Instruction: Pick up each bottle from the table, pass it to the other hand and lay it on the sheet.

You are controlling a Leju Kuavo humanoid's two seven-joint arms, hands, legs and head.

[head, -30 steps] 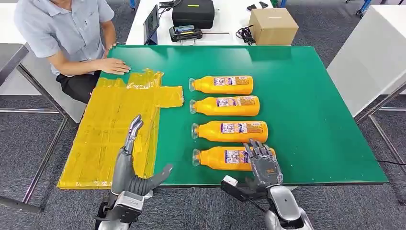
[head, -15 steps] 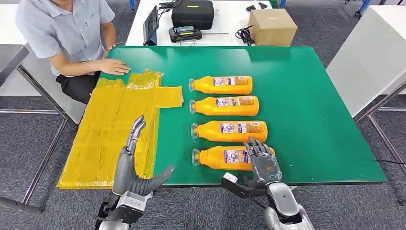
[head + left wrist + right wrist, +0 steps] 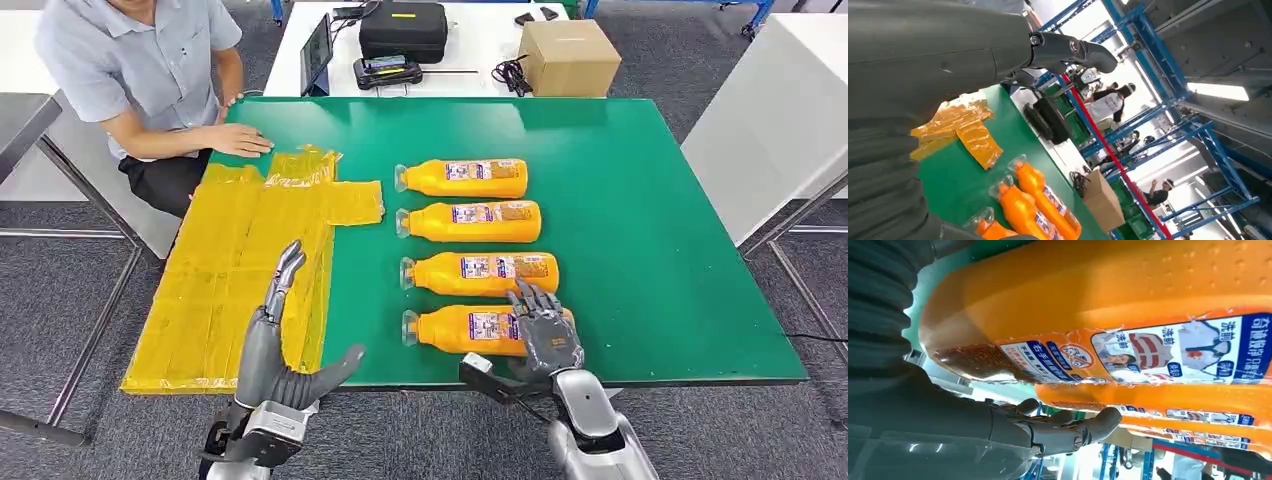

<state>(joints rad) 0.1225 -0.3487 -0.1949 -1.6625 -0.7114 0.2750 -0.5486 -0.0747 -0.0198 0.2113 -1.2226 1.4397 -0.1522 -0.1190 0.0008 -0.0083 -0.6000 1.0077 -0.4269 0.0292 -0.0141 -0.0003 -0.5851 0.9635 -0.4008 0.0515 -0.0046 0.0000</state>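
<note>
Several orange bottles lie side by side on the green table (image 3: 640, 250), caps pointing toward the yellow sheet (image 3: 240, 270). My right hand (image 3: 545, 335) hovers with spread fingers over the base end of the nearest bottle (image 3: 465, 329), without gripping it. In the right wrist view that bottle (image 3: 1108, 310) looms close, with my fingers (image 3: 1063, 427) stretched out beside it. My left hand (image 3: 282, 345) is open and empty above the sheet's near right edge. The left wrist view shows its thumb (image 3: 1068, 50), the sheet (image 3: 963, 130) and the bottles (image 3: 1043, 195).
A person sits at the table's far left corner with a hand (image 3: 238, 138) resting beside the sheet. Behind the green table, a white table carries a black case (image 3: 403, 27), a cardboard box (image 3: 570, 55) and a tablet (image 3: 316, 50). Another white table (image 3: 780, 110) stands to the right.
My right hand has crept slightly forward over the nearest bottle's base end. The left hand has barely moved, and the bottles lie as before.
</note>
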